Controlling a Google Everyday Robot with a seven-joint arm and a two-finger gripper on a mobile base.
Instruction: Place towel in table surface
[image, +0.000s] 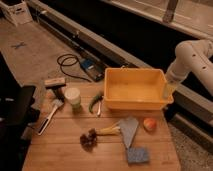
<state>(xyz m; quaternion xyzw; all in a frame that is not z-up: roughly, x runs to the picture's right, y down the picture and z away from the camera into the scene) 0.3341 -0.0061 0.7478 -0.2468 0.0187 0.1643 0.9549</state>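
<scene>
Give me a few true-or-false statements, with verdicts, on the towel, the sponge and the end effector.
1. The grey towel lies flat on the wooden table. True.
2. The blue sponge sits inside the yellow bin. False: it lies on the table, in front of the towel.
3. The end effector is at the bin's right rim. True.
4. The end effector is over the towel. False: the towel lies on the table, well apart from it.
</scene>
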